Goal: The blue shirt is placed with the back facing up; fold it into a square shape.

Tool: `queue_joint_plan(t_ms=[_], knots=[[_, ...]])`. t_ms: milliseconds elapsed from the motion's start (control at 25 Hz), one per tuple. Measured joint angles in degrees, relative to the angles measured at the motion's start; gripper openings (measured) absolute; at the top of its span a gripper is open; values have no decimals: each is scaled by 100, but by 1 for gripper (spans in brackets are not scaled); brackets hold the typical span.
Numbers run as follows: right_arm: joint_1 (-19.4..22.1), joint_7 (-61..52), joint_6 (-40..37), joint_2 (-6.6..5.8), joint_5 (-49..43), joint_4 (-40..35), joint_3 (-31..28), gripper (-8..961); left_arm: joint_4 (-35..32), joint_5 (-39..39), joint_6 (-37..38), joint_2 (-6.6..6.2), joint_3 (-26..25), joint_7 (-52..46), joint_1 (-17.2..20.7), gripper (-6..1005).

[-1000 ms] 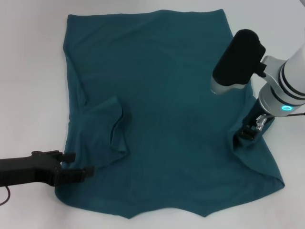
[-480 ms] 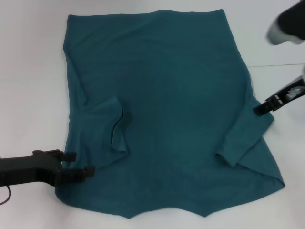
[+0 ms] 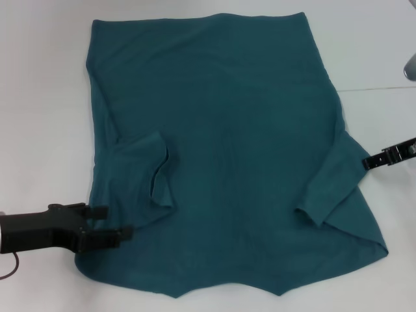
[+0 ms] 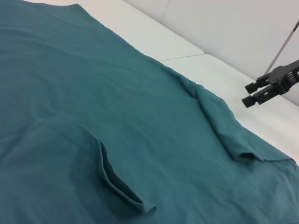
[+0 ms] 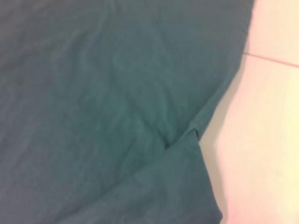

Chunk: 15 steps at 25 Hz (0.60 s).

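Note:
The blue shirt point(image 3: 227, 130) lies flat on the white table, plain side up. Its left sleeve point(image 3: 146, 172) and right sleeve point(image 3: 331, 182) are both folded inward onto the body. My left gripper point(image 3: 112, 221) is open and empty, low over the shirt's lower left edge. My right gripper point(image 3: 372, 162) is open and empty, just off the shirt's right edge beside the folded sleeve. It also shows in the left wrist view point(image 4: 252, 93), past the right sleeve point(image 4: 224, 126). The right wrist view shows the shirt point(image 5: 93, 93) and its edge.
The white table point(image 3: 45, 97) surrounds the shirt on all sides. A thin seam line point(image 3: 377, 88) crosses the table at the right. Part of the right arm's grey housing point(image 3: 411, 67) shows at the right edge.
My right arm has let go of the right sleeve and pulled back to the right, off the shirt. The sleeve stays folded inward. My left gripper has edged slightly right.

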State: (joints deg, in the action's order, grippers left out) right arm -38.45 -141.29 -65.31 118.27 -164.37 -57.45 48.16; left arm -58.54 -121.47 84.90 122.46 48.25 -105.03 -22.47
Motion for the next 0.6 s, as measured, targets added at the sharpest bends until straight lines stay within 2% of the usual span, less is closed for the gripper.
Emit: queue_joint_plan(t_ms=[360, 600], knots=[[57, 37, 786, -15, 657, 502, -79, 933, 11, -17, -1, 7, 4, 0, -12, 828], [11, -10, 1010, 6, 638, 689, -85, 930, 18, -18, -12, 6, 3, -5, -12, 828]])
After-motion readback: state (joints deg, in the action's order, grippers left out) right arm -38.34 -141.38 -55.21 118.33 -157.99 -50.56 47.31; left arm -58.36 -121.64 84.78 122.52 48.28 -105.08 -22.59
